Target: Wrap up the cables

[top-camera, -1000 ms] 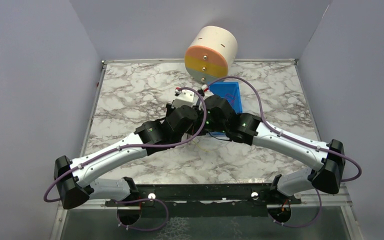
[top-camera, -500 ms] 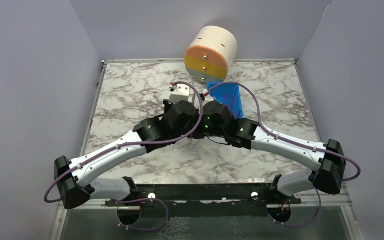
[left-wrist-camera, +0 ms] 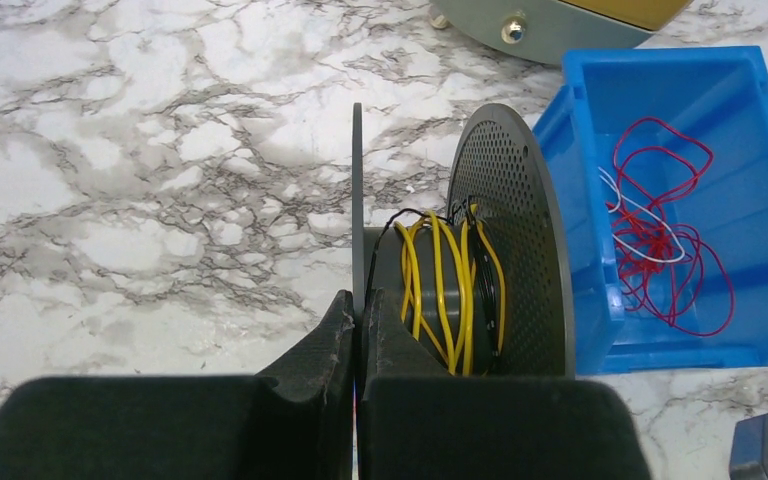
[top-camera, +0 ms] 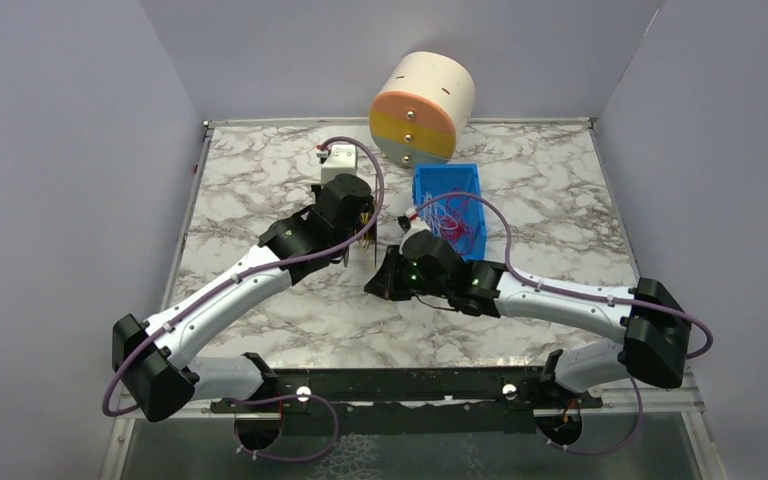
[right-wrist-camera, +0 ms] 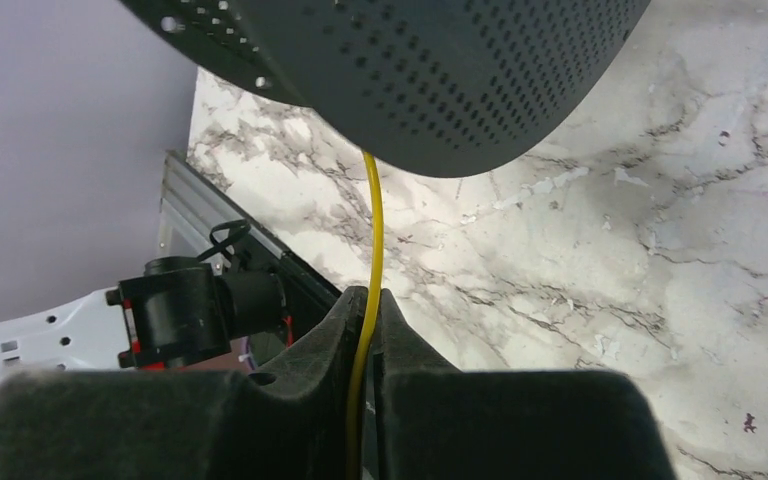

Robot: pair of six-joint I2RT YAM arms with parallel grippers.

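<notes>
My left gripper is shut on the thin flange of a dark grey spool, whose other flange is a perforated disc. Yellow cables and a dark one are wound round the spool's core. My right gripper is shut on one yellow cable that runs taut up to the perforated disc. In the top view the left gripper holds the spool above the table's middle, and the right gripper is just in front of it. Red and white cables lie loose in the blue bin.
The blue bin stands right of the spool, behind my right arm. A large cream cylinder with orange, yellow and grey bands lies on its side at the back edge. Grey walls close off the left, right and back. The left arm's base joint shows beyond my right gripper.
My left gripper has carried the spool farther back. My right gripper has pulled nearer, away from the bin, which now shows in full.
</notes>
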